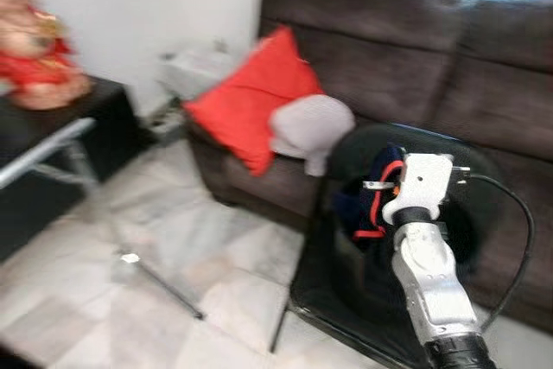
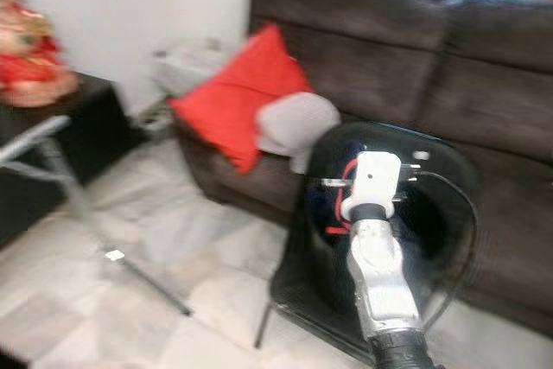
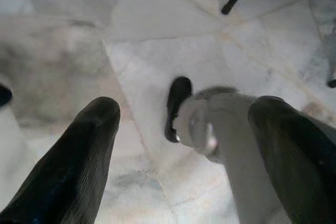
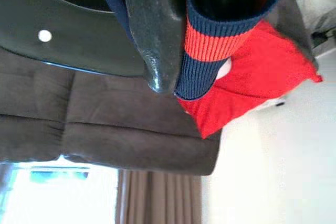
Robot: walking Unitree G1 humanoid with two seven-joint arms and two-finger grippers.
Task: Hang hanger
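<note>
Left eye view: I see one brown sofa [image 1: 432,66], then one black chair [image 1: 346,291], two cushions, red [image 1: 251,101] and grey [image 1: 309,130]. My right gripper [image 1: 380,200], raised for carrying, is clamped on a navy-and-red knit garment [image 4: 210,35]; the hanger itself I cannot make out. My left gripper [image 3: 184,145] is moving, fingers apart.
</note>
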